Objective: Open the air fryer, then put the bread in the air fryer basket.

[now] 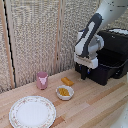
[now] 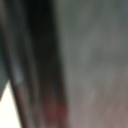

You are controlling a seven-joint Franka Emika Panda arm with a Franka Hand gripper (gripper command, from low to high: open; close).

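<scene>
I read this as a staged kitchen test corner | pale wooden table [image 1: 95, 102] with floral plate [image 1: 32, 111], pink cup [image 1: 42, 79], white bowl [image 1: 64, 92] | black air fryer [image 1: 111, 60] | woven screen backdrop [image 1: 35, 35] (looks makeshift) | white robot arm [image 1: 92, 35]

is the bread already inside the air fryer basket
No, the bread lies on the wooden table between the pink cup and the air fryer basket, just behind the white bowl.
</scene>
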